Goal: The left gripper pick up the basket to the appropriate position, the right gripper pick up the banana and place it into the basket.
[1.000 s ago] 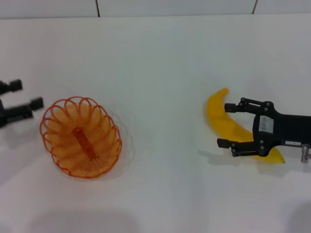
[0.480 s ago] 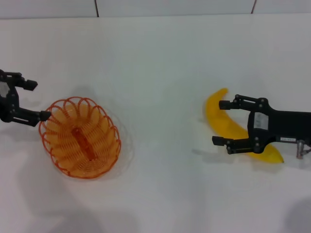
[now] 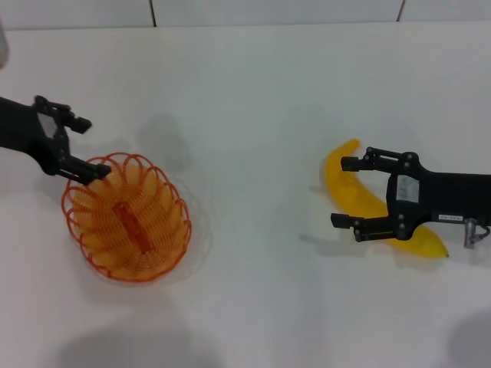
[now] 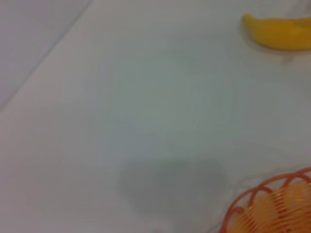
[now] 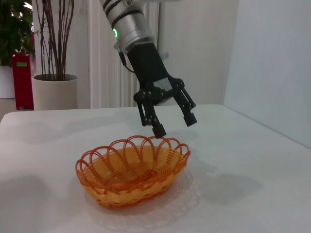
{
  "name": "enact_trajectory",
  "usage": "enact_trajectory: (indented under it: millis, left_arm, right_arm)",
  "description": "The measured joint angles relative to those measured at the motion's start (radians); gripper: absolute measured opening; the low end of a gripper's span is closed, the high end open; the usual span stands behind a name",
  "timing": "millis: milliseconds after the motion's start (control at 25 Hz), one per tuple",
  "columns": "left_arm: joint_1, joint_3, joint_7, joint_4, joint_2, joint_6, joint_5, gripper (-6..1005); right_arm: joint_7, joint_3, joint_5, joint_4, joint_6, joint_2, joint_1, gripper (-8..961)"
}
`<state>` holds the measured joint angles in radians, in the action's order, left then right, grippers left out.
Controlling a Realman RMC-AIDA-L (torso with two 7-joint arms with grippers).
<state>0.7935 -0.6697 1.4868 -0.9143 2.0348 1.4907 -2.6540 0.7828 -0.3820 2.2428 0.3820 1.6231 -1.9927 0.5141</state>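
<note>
The orange wire basket sits on the white table at the left; it also shows in the left wrist view and the right wrist view. My left gripper is open just above the basket's far left rim, with one finger over the rim and the other outside it; the right wrist view shows it hovering over that rim. The yellow banana lies on the table at the right and shows in the left wrist view. My right gripper is open, hovering above the banana.
The white table stretches between basket and banana. A wall seam runs along its far edge. In the right wrist view a potted plant and a red object stand beyond the table.
My left gripper has moved right and away from me, from beside the basket to over its far left rim. My right gripper has edged left along the banana.
</note>
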Motion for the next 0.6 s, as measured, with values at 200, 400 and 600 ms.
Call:
enact_trajectory:
  millis: [200, 400, 600]
  left_arm:
    - [0.02, -0.049, 0.008, 0.067, -0.001, -0.054, -0.008, 865]
    - [0.023, -0.071, 0.018, 0.081, 0.002, -0.092, -0.01, 847]
    - [0.044, -0.085, 0.022, 0.122, 0.003, -0.117, -0.011, 829]
  right_arm:
    - [0.0, 0.0, 0.0, 0.0, 0.0, 0.0, 0.001, 901]
    - [0.001, 0.0, -0.002, 0.0, 0.0, 0.0, 0.001, 900]
    - [0.001, 0.0, -0.002, 0.0, -0.001, 0.0, 0.001, 900]
